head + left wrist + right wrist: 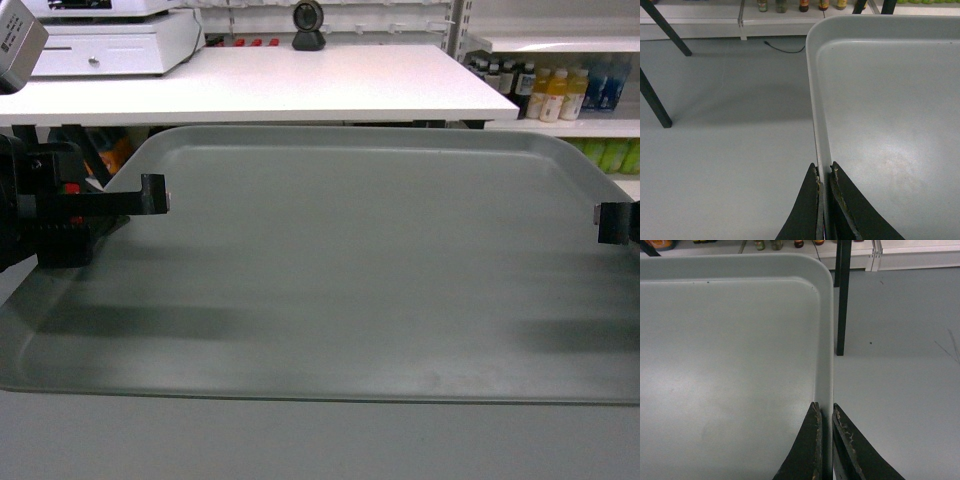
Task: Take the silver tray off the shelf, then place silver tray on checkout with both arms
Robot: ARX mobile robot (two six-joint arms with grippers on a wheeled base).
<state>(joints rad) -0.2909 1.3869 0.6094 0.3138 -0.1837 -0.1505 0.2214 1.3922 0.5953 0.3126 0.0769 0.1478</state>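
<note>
The left gripper (824, 172) is pinched on the left rim of the silver tray (340, 270), one finger inside the lip and one outside; the right gripper (824, 410) clamps the opposite rim likewise. Gripping both short sides keeps the wide tray level and balanced between the arms. It hangs in the air over the floor, its far edge just short of the white checkout (300, 85) with its barcode scanner (308, 25)

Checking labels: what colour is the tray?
Matte grey-silver tray, plain; head view shows it best.
</note>
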